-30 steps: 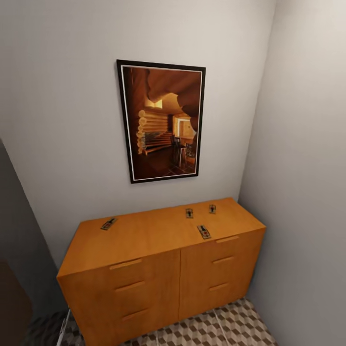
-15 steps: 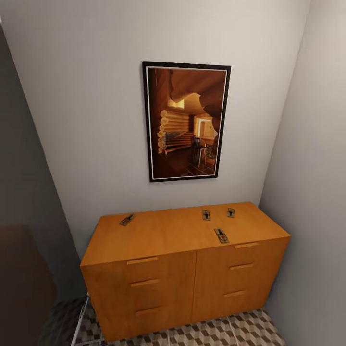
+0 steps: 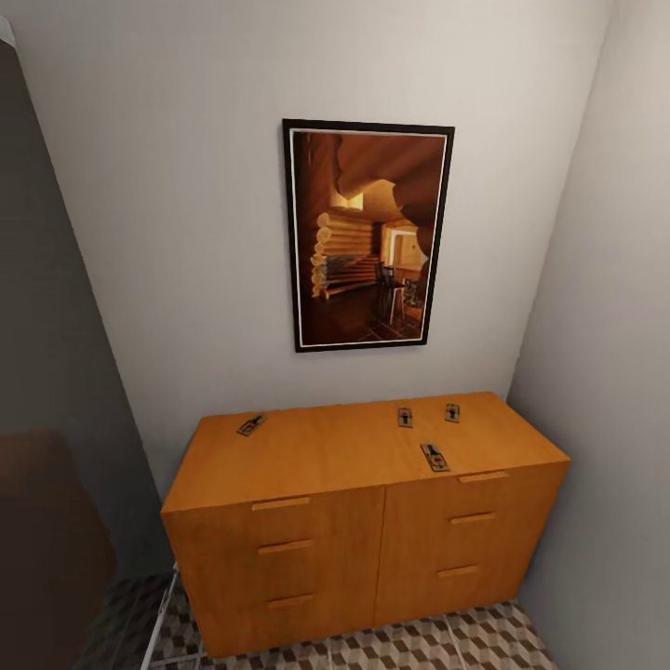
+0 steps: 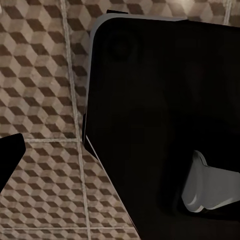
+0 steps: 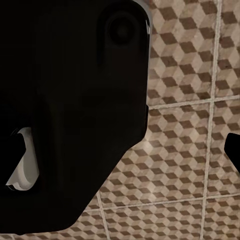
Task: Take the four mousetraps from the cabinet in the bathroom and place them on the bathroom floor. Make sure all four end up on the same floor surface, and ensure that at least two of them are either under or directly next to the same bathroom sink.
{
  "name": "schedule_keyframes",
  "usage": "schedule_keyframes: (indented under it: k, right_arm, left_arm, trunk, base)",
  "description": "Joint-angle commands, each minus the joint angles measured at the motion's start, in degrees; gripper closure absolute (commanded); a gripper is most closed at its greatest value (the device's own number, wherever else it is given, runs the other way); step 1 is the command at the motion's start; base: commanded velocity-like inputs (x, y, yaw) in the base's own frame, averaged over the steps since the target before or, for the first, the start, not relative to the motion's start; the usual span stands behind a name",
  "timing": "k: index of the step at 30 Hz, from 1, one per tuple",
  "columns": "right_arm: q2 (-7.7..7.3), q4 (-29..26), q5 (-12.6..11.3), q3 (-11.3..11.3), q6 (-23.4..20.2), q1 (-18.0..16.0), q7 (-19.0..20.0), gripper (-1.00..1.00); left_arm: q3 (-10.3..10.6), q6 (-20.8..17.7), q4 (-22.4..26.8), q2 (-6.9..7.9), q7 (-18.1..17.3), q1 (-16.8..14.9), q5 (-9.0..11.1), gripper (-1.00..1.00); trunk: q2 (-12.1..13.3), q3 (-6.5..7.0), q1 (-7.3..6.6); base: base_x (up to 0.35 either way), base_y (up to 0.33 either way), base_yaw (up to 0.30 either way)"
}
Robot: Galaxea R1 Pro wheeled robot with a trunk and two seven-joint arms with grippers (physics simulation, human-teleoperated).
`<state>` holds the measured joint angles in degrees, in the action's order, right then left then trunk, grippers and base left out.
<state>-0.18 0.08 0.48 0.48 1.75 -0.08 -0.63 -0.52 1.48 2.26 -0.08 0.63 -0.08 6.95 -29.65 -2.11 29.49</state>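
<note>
The orange-brown cabinet stands against the back wall in the head view, all drawers shut. Several mousetraps lie flat on its top: one near the back left corner, two side by side at the back right, and another by the front edge on the right. The cube-patterned bathroom floor shows below the cabinet. The sink is out of view. One dark fingertip juts into the left wrist view over the floor, and another fingertip into the right wrist view; neither holds anything visible.
A framed picture hangs above the cabinet. A grey wall closes the right side and a dark panel the left, leaving a narrow alcove. My black base takes up much of both wrist views.
The head camera has swung, so cabinet and picture sit further right in the picture and the left panel shows more. The mousetraps lie where they were.
</note>
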Motion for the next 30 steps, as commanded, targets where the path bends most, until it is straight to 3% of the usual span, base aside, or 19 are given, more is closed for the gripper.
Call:
schedule_keyframes:
  k: [1,30]
  right_arm:
    - [0.00,0.0,0.0,0.0,0.2,0.0,-0.1,-1.00]
    - [0.00,0.0,0.0,0.0,0.3,0.0,-0.1,-1.00]
  left_arm:
    - [0.0,0.1,0.0,-0.01,0.0,0.0,0.5,-1.00]
    - [0.0,0.2,0.0,-0.01,0.0,0.0,0.4,-1.00]
  trunk:
    - [-0.1,-0.09,0.02]
    - [-0.1,-0.09,0.02]
  base:
    - [0.000,0.000,0.007]
    - [0.000,0.000,0.001]
